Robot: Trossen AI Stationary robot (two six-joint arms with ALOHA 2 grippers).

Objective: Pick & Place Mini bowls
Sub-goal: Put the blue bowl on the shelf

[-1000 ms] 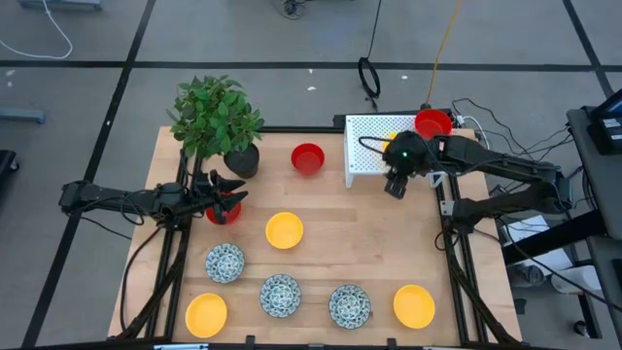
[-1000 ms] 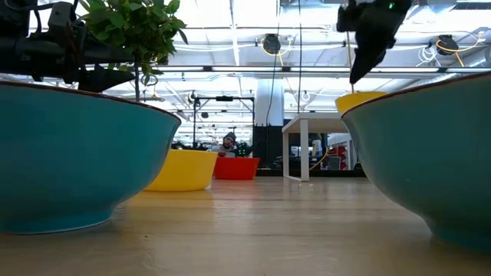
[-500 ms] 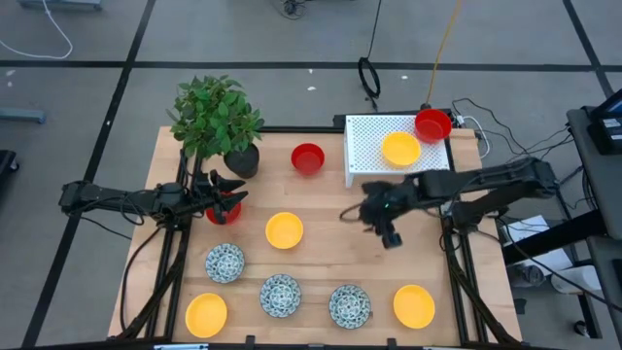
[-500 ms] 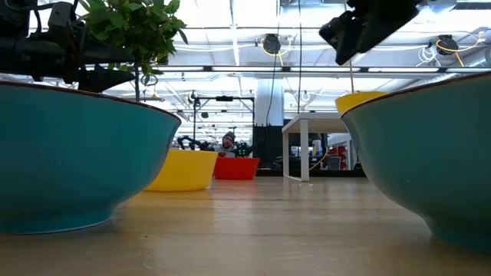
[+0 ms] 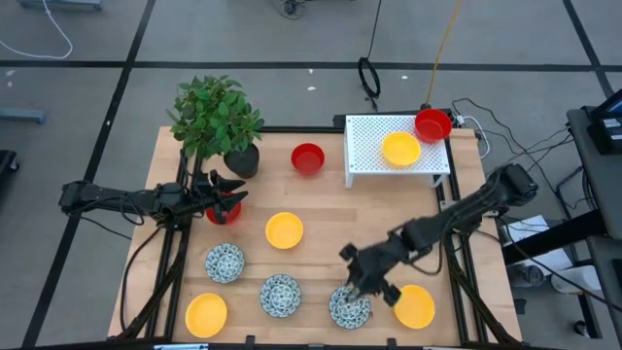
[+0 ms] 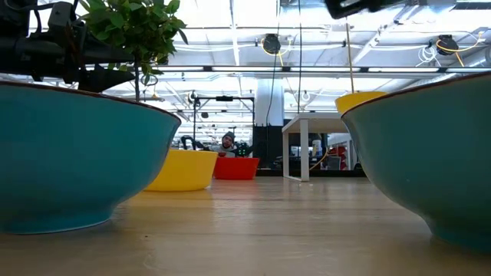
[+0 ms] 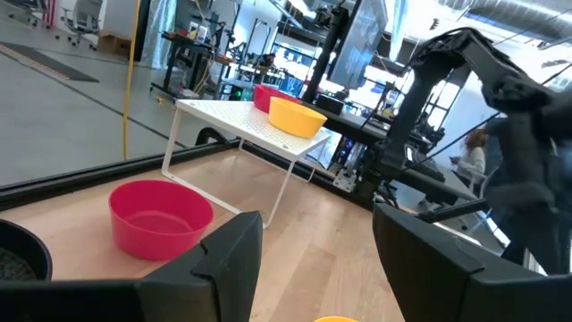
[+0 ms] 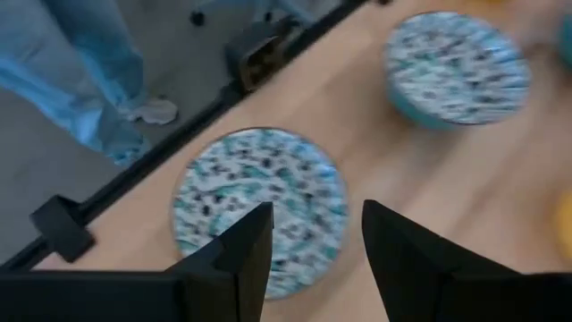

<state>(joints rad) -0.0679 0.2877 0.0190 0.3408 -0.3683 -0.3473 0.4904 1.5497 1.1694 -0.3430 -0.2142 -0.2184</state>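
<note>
Mini bowls lie spread over the wooden table: two red ones (image 5: 307, 158), yellow ones (image 5: 285, 230) (image 5: 207, 314) (image 5: 414, 305) and patterned ones (image 5: 224, 262) (image 5: 280, 295) (image 5: 350, 309). A yellow bowl (image 5: 400, 149) and a red bowl (image 5: 432, 123) sit on the white rack (image 5: 364, 146). My right gripper (image 5: 372, 289) hovers open above the near patterned bowl (image 8: 259, 206), pointing slantwise down at it. My left gripper (image 5: 233, 190) waits open and level at the table's left, above a red bowl (image 5: 222, 211).
A potted leafy plant (image 5: 216, 119) stands at the far left corner, beside the left arm. In the right wrist view a second patterned bowl (image 8: 456, 67) lies farther off, and a person's legs (image 8: 80, 72) stand beyond the table's edge. Bare wood lies mid-table, right of the yellow bowl.
My right gripper has swept from over the white rack toward the table's near edge and a little left, sinking and rolling as it went, and now hangs over the near patterned bowl. The yellow bowl, earlier hidden under it, now shows on the rack.
</note>
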